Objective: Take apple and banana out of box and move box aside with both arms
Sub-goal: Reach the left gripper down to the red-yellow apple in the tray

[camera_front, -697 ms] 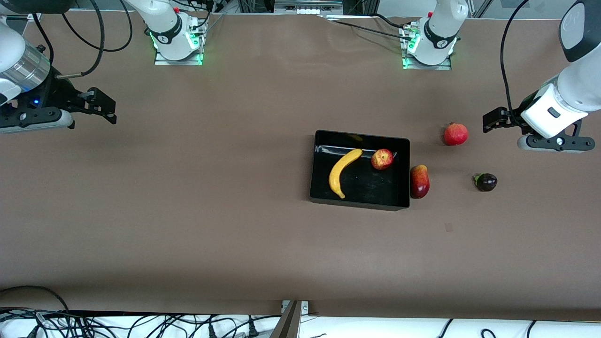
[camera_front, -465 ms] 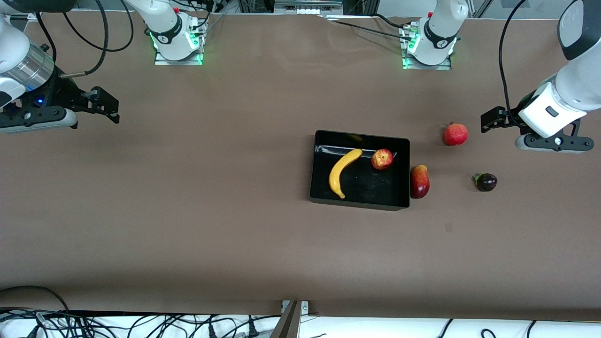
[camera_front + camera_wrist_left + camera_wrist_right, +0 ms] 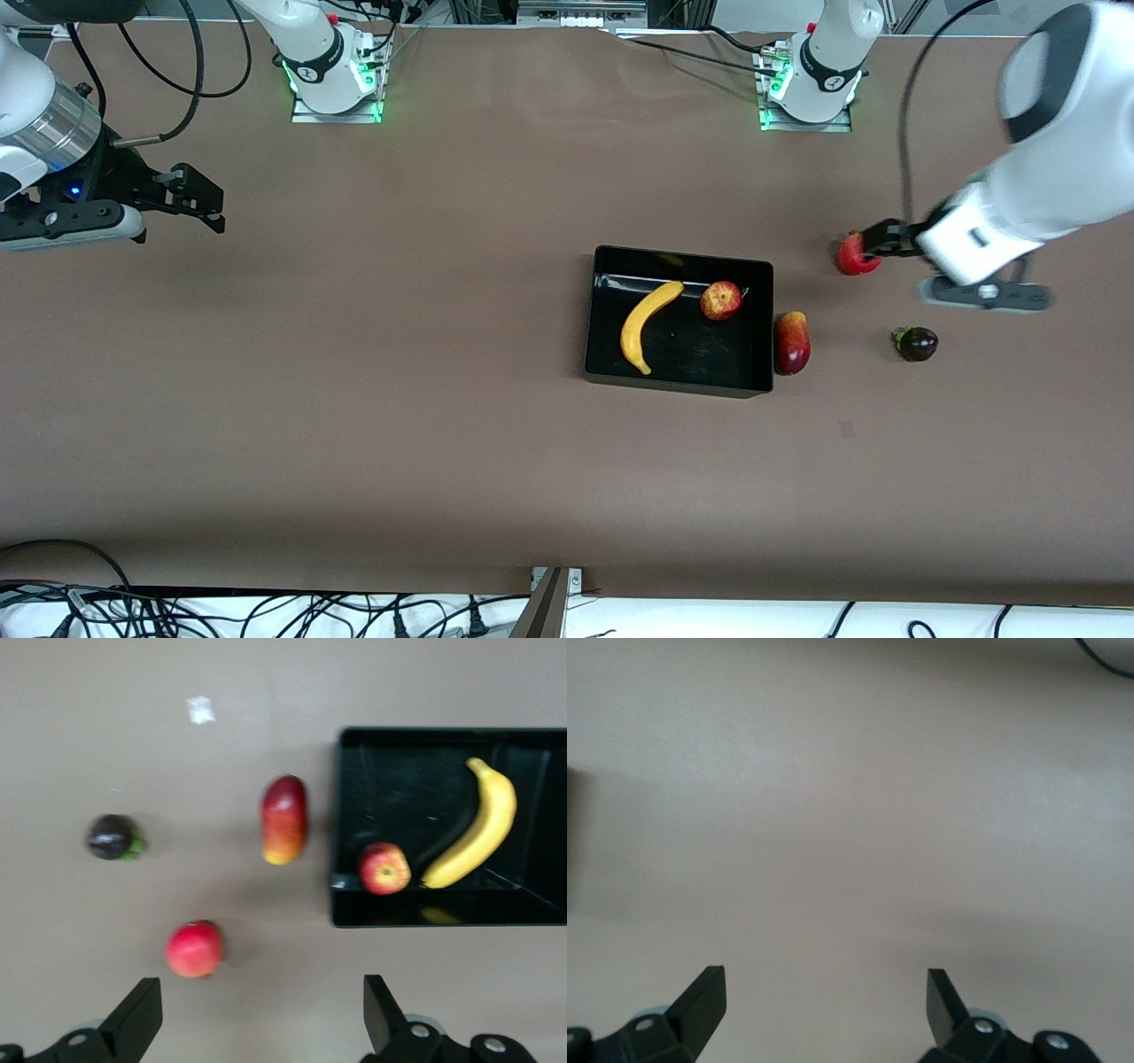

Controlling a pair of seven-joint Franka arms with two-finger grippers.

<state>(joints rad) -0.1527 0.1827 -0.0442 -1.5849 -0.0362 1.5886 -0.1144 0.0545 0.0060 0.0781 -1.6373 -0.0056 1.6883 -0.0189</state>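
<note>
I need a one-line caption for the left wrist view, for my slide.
Open left tool above a round red pomegranate; long yellow banana and small red-yellow apple lie in the glossy black plastic bin.

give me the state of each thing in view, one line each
Long curved yellow banana: lying in the bin.
Small red-and-yellow apple: in the bin, beside the banana.
Glossy black rectangular plastic bin: upright on the table.
Round red pomegranate: on the table, partly hidden.
Left hand: open, over the pomegranate.
Right hand: open, waiting over bare table.
</note>
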